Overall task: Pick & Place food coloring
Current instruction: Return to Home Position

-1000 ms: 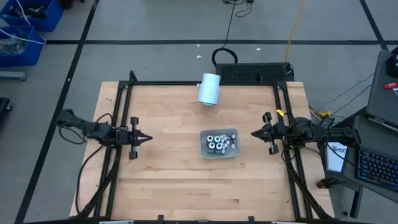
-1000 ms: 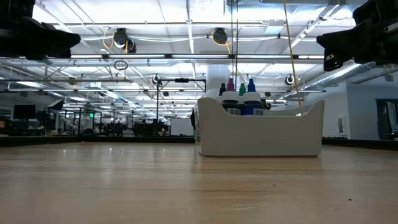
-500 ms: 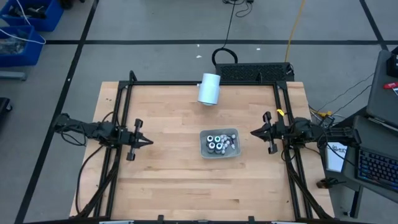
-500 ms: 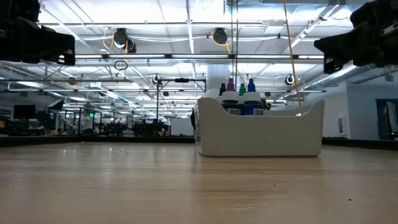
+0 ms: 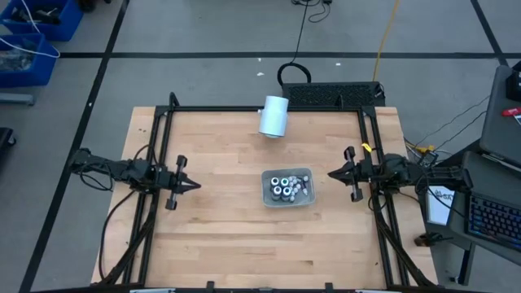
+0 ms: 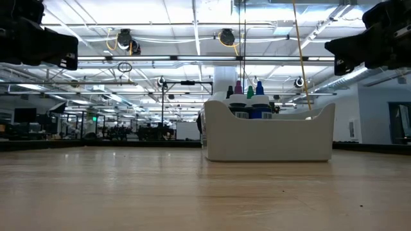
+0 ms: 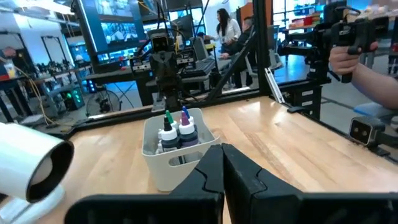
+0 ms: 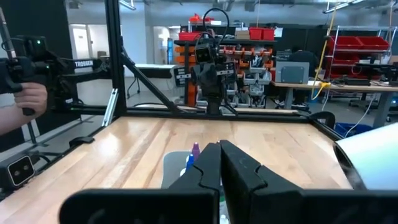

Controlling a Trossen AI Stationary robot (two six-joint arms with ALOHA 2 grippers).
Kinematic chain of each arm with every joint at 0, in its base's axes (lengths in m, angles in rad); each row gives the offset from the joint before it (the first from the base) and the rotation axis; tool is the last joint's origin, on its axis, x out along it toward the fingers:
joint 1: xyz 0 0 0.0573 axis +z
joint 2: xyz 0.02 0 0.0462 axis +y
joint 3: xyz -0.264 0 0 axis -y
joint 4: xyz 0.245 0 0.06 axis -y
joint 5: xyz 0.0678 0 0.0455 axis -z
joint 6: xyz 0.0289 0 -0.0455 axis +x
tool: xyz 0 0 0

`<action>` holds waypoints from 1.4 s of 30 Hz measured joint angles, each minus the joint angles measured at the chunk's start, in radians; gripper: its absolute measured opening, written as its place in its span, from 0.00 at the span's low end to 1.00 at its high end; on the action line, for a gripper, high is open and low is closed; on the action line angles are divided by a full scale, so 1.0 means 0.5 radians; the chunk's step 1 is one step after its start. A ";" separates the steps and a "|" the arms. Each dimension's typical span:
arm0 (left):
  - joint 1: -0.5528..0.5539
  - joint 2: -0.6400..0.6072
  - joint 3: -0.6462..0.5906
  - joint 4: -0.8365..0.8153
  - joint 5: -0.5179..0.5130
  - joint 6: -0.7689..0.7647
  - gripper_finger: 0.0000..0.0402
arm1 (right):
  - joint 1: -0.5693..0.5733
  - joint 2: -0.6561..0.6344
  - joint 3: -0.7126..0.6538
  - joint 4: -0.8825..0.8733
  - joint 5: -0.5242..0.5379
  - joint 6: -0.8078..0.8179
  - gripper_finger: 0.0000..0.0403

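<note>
**Both grippers shut and empty; the bottles sit in the tray between them**

The left gripper [image 5: 194, 185] hangs over the left side of the wooden table [image 5: 220, 220]. Its two fingers are pressed together with nothing between them, as the left wrist view [image 7: 221, 152] confirms. The grey tray [image 5: 266, 189] lies well ahead of its tip. The food coloring bottles [image 5: 285, 187] are packed inside, and their coloured tips stand above the tray's rim in the low view [image 6: 249, 102]. A white cylinder [image 5: 273, 116] is held up on a white base at the far edge of the table, farther from both grippers than the tray. The right gripper [image 5: 332, 173] points at the tray from the other side, just beside its corner. Its fingers are likewise closed on nothing [image 8: 219, 149]. Past the table, a person's hand [image 7: 345, 59] grips a dark handle.
</note>
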 joint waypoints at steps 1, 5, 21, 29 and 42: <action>0.000 0.000 -0.001 0.000 0.000 -0.031 0.01 | 0.000 0.000 0.000 0.008 0.002 -0.011 0.00; 0.000 0.000 -0.001 0.008 0.002 -0.233 0.02 | 0.000 0.001 0.000 0.073 0.003 -0.059 0.00; 0.000 0.000 -0.007 0.127 -0.007 -0.304 0.02 | 0.001 0.000 0.001 0.085 0.004 0.048 0.00; 0.000 0.000 -0.007 0.132 -0.006 -0.304 0.06 | 0.001 0.000 0.001 0.089 0.004 0.048 0.00; 0.000 0.000 -0.006 0.134 -0.005 -0.304 0.13 | 0.001 0.000 0.001 0.089 0.004 0.048 0.00</action>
